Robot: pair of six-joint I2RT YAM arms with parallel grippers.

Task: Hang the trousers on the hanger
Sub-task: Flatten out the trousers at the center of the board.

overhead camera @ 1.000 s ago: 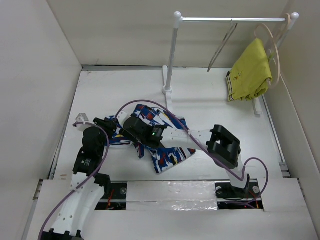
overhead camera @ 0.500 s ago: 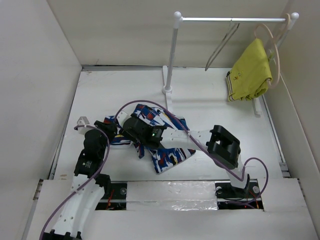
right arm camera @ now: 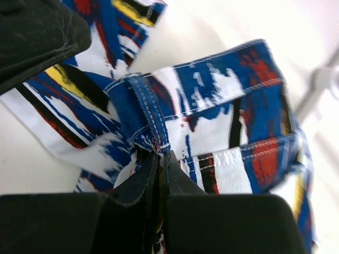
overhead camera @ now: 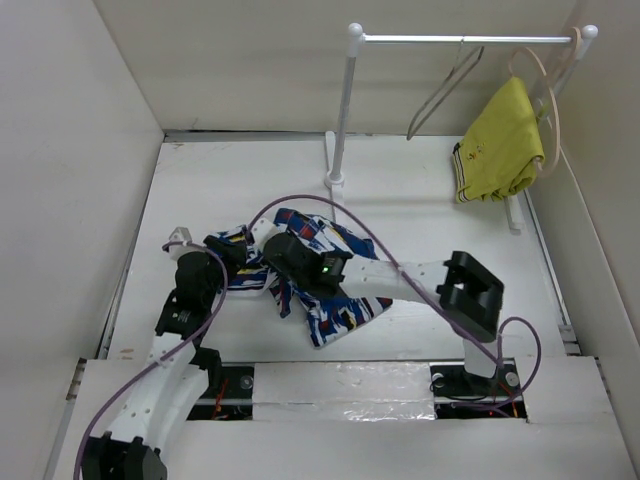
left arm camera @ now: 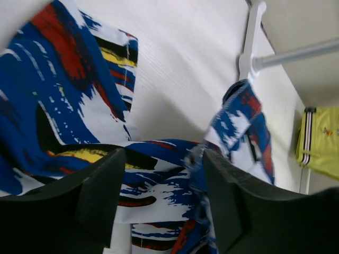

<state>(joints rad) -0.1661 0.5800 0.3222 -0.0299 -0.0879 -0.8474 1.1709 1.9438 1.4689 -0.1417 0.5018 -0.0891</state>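
Your left gripper (left arm camera: 164,159) had swung right toward the trousers (overhead camera: 335,312) and spread its jaws wide over the print, gripping nothing. Just right of it, your right gripper (right arm camera: 159,154) had snapped shut, pinching a blue stitched fold. The trousers lay crumpled mid-table; the hanger (overhead camera: 440,92) hung on the far-right rail.
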